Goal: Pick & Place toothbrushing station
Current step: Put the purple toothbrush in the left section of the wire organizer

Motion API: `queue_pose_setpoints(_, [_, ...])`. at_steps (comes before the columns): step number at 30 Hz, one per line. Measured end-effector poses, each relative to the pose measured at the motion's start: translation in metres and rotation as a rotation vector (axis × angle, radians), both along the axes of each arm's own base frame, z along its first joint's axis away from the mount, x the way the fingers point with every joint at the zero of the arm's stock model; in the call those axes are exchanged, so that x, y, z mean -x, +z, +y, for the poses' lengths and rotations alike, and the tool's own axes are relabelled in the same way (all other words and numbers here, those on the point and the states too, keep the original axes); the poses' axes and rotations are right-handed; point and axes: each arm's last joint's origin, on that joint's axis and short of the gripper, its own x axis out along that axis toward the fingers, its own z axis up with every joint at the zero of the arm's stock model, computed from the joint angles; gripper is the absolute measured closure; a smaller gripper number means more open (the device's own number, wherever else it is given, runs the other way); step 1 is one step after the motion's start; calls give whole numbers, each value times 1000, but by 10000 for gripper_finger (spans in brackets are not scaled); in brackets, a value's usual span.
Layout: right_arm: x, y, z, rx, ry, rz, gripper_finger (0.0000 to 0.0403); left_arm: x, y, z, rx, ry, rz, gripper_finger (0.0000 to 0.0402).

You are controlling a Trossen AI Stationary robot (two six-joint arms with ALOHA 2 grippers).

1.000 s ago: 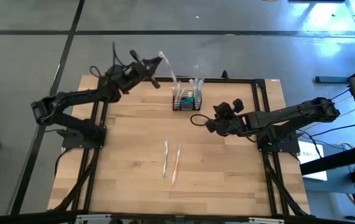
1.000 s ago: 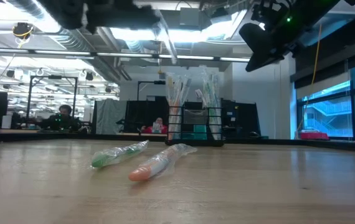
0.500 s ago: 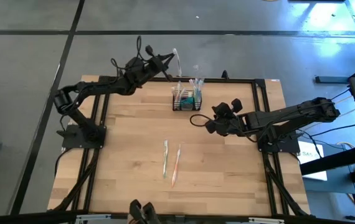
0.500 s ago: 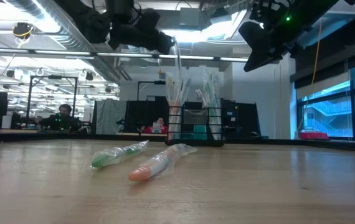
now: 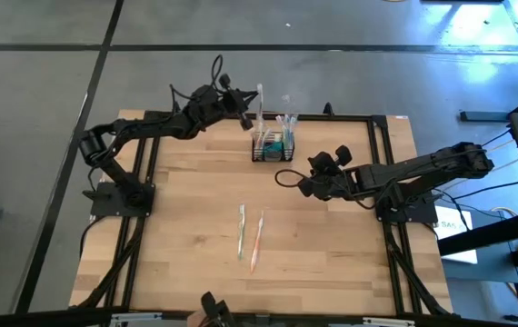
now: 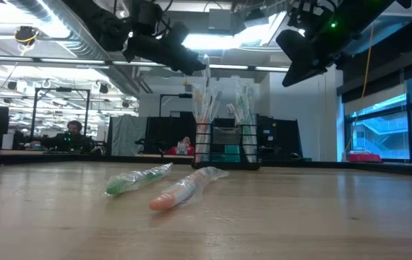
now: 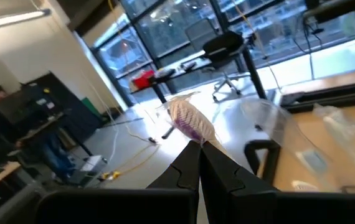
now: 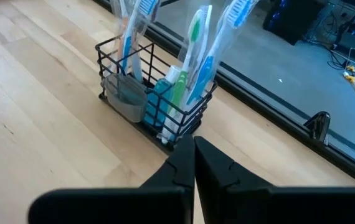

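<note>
The black wire-mesh caddy (image 5: pixel 273 148) stands at the table's far edge with several wrapped toothbrushes upright in it; it also shows in the low view (image 6: pixel 225 148) and the right wrist view (image 8: pixel 156 99). My left gripper (image 5: pixel 244 102) hangs just left of and above the caddy, shut on a wrapped toothbrush (image 6: pixel 206 78) with purple bristles (image 7: pixel 190 119). My right gripper (image 5: pixel 313 162) is shut and empty, above the table just near-right of the caddy. My left gripper pinches the wrapped toothbrush between its two fingers just below the bristle head (image 7: pixel 195 138). The fingers come level from the table's left, across the brush. The brush hangs about upright, lifted clear, its lower end (image 6: pixel 207 92) among the tops of the brushes in the caddy.
Two wrapped toothbrushes lie side by side at the table's middle: a green one (image 5: pixel 241 232) and an orange one (image 5: pixel 257 241). A black frame (image 5: pixel 332 116) runs along the table's edges.
My left gripper has gone toward the table's right, up to the caddy, carrying the toothbrush. The brush has tipped from slanting to about upright and has come down toward the caddy's top.
</note>
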Motion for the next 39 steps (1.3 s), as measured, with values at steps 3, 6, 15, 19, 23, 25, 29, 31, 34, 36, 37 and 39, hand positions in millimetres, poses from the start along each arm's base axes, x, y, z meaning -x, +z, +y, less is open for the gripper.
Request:
queue_pose_setpoints(3, [0,0,0,0,0,0,394,-2,-6,1,21,-11,16,400])
queue_pose_setpoints(6, [0,0,0,2,2,2,394,-6,-14,3,41,-22,28,400])
queue_pose_setpoints(15, [0,0,0,6,6,7,394,-16,-36,4,79,-37,77,400])
queue_pose_setpoints(19, [0,0,0,7,4,7,394,-18,-40,1,102,-42,108,400])
queue_pose_setpoints(23, [0,0,0,7,4,7,394,-18,-47,-1,141,-43,166,400])
queue_pose_setpoints(25, [0,0,0,7,4,7,394,-17,-50,-2,160,-41,195,400])
queue_pose_setpoints(29, [0,0,0,7,4,7,394,-17,-55,-4,193,-44,244,400])
queue_pose_setpoints(31, [0,0,0,7,4,7,394,-16,-58,-5,204,-46,263,400])
queue_pose_setpoints(34, [0,0,0,7,4,7,394,-16,-61,-7,227,-65,291,400])
queue_pose_setpoints(36, [0,0,0,7,3,6,394,-16,-63,-8,238,-82,308,400])
queue_pose_setpoints(37, [0,0,0,7,4,6,394,-17,-63,-9,238,-86,316,400])
queue_pose_setpoints(39, [0,0,0,7,3,6,394,-17,-63,-11,237,-88,320,400])
